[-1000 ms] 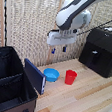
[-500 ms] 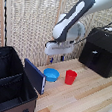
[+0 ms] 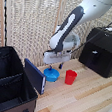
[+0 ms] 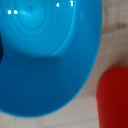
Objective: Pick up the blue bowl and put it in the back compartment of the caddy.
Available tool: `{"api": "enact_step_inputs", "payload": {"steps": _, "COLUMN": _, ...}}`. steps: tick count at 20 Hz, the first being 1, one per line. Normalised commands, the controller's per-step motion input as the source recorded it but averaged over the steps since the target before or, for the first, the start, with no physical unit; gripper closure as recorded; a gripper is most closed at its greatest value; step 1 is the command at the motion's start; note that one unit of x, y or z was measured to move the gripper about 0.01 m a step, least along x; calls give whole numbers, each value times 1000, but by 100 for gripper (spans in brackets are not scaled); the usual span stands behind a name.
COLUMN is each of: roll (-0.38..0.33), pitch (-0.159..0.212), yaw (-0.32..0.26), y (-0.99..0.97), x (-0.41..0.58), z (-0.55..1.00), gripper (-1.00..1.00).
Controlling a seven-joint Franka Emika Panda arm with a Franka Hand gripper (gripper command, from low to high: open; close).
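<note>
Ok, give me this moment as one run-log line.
phase: reach | claw: low over blue bowl, open | bowl: on table, beside red cup | caddy: no bowl inside

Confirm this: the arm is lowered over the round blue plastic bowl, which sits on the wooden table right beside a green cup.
Wrong in one respect: the cup is red, not green, as the exterior view shows. The arm is lowered over the round blue plastic bowl on the wooden table.

Bowl (image 3: 51, 74): set on the worktop (image 3: 86, 103), directly beneath the gripper (image 3: 54, 66).
Cup (image 3: 70, 77): just beside the bowl, toward the exterior view's right.
Caddy (image 3: 8, 86): placed at the exterior view's left.
Appliance (image 3: 104, 51): placed at the right, well apart.
</note>
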Motion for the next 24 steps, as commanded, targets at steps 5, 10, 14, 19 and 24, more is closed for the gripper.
{"api": "enact_step_inputs", "payload": {"steps": 5, "roll": -3, "pitch": 52, "yaw": 96, "y": -254, "x": 258, "z": -206, "gripper": 100}}
{"api": "enact_step_inputs", "payload": {"steps": 10, "roll": 25, "pitch": 54, "yaw": 83, "y": -384, "x": 251, "z": -73, "gripper": 100}}
{"api": "enact_step_inputs", "payload": {"steps": 14, "roll": 21, "pitch": 45, "yaw": 67, "y": -304, "x": 214, "z": -13, "gripper": 100}}
{"api": "enact_step_inputs", "payload": {"steps": 19, "roll": 0, "pitch": 7, "yaw": 6, "y": -19, "x": 34, "z": -1, "gripper": 100}}
{"api": "enact_step_inputs", "payload": {"steps": 24, "roll": 19, "pitch": 0, "yaw": 10, "y": -11, "x": 0, "z": 151, "gripper": 100}}
